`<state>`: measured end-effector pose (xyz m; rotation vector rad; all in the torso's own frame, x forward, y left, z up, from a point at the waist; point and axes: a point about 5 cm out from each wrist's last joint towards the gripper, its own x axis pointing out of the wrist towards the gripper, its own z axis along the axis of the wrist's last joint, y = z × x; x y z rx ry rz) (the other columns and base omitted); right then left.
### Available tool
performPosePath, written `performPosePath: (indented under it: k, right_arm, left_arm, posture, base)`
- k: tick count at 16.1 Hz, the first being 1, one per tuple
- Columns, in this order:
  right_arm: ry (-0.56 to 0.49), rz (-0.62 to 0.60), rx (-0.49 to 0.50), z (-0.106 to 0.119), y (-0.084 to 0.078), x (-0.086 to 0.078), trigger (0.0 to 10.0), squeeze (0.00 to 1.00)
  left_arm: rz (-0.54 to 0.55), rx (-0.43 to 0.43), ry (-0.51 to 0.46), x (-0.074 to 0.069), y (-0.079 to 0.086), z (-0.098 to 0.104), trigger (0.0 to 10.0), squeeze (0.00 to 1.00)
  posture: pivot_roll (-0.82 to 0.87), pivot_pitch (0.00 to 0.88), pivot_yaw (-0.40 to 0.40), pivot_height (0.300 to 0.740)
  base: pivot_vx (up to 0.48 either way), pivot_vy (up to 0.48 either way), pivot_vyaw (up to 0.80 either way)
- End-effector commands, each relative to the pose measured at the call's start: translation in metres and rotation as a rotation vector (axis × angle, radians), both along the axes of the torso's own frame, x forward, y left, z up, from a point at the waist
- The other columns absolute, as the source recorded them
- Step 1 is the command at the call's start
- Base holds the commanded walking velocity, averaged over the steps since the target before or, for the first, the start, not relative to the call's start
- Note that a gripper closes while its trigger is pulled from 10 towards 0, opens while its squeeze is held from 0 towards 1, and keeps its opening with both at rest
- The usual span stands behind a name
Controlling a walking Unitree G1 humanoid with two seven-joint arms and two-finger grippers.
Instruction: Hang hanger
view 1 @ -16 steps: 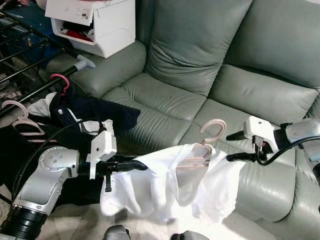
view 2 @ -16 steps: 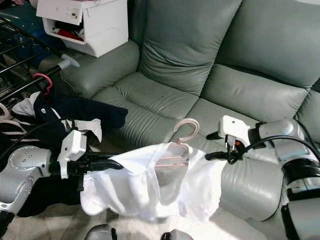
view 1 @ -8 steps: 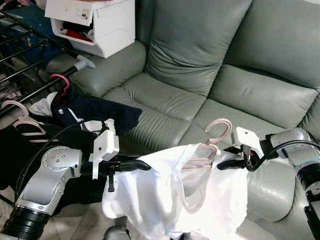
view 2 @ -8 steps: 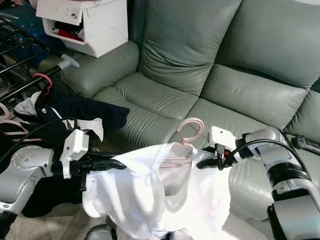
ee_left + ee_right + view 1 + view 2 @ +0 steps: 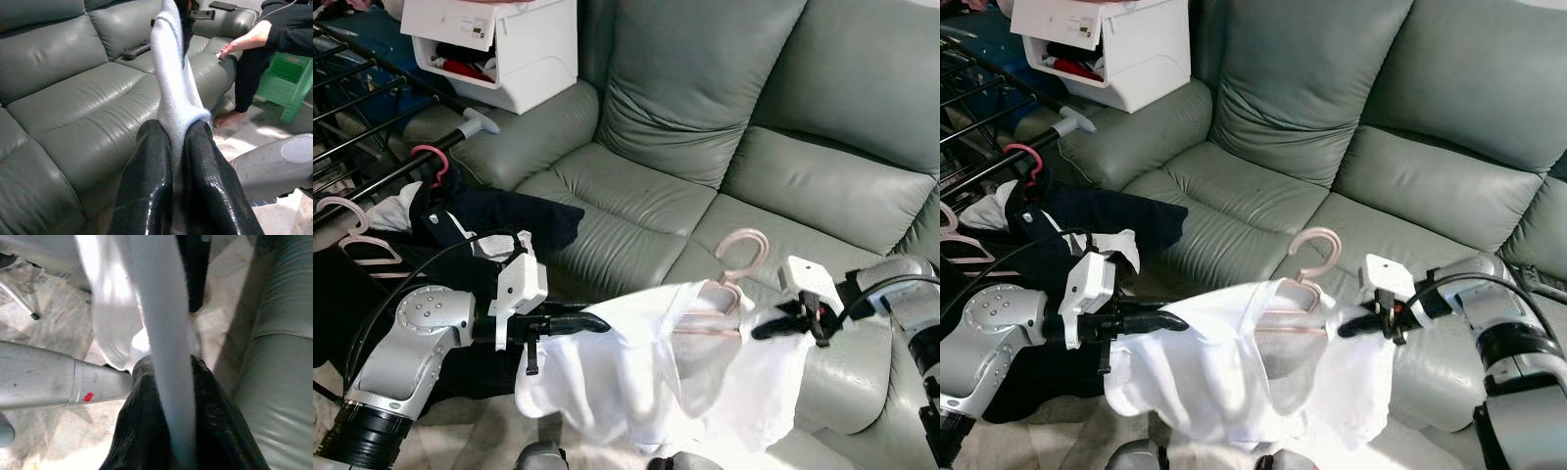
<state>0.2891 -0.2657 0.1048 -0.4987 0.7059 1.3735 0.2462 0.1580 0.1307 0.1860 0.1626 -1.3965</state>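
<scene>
A white garment (image 5: 636, 372) on a pink hanger (image 5: 742, 259) hangs stretched between my two grippers in front of the grey-green sofa (image 5: 705, 127). My left gripper (image 5: 597, 321) is shut on the garment's left edge; in the left wrist view its fingers (image 5: 146, 181) pinch the white cloth (image 5: 171, 73). My right gripper (image 5: 766, 331) is shut on the garment's right edge, and its wrist view shows the cloth (image 5: 161, 323) running between the black fingers (image 5: 139, 431). The hanger's hook points up, free of any rail.
A black drying rack (image 5: 372, 108) stands at the left, with pink hangers (image 5: 352, 240) and dark clothes (image 5: 509, 215) by it. A white box (image 5: 499, 39) rests on the sofa arm. A person (image 5: 264, 44) sits at the sofa's far end beside a green stool (image 5: 288, 78).
My right gripper, open and apart a second ago, came in to the garment's right edge, shut on it and drew it slightly right, spreading the cloth. The left gripper kept its hold.
</scene>
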Motion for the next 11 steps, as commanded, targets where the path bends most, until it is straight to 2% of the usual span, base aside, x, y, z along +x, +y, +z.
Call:
performPosePath:
  k: [1,4,5,7,8,9,11]
  right_arm:
    - [0.006,-0.029,-0.002,0.002,-0.007,-0.001,0.0,0.00]
    - [-0.027,-0.023,0.060,0.003,0.005,0.004,0.0,0.00]
    - [-0.053,0.009,0.083,0.002,0.015,0.005,0.0,0.00]
    - [-0.084,0.014,0.107,0.002,0.022,0.007,0.0,0.00]
    - [-0.097,0.038,0.131,0.003,0.030,0.009,0.0,0.00]
    - [-0.103,0.045,0.131,0.002,0.031,0.009,0.0,0.00]
    - [-0.163,0.013,0.115,0.000,0.032,0.011,0.0,0.00]
  left_arm:
    - [-0.008,-0.035,-0.048,0.004,-0.001,0.012,0.0,0.00]
    - [0.014,-0.037,-0.055,0.008,0.000,0.009,0.0,0.00]
    - [0.029,-0.021,-0.068,0.010,-0.001,0.005,0.0,0.00]
    - [0.067,-0.001,-0.098,0.014,-0.001,0.000,0.0,0.00]
    - [0.157,0.065,-0.180,0.025,0.000,-0.008,10.0,0.58]
    - [0.195,0.093,-0.210,0.029,0.001,-0.011,10.0,1.00]
    - [0.248,0.179,-0.290,0.038,0.008,-0.016,10.0,1.00]
  posture:
    - [-0.02,0.008,-0.034,0.740]
    - [-0.03,0.005,-0.033,0.740]
    - [-0.03,0.004,-0.032,0.740]
    - [-0.03,0.001,-0.031,0.740]
    - [-0.03,0.000,-0.031,0.740]
    - [-0.03,0.000,-0.030,0.740]
    - [-0.03,0.000,-0.026,0.740]
  base:
    - [0.000,0.000,0.00]
    - [0.000,0.000,0.00]
    - [0.000,0.000,0.00]
    - [0.000,0.000,0.00]
    - [0.000,0.000,0.00]
    - [0.000,0.000,0.00]
    - [0.000,0.000,0.00]
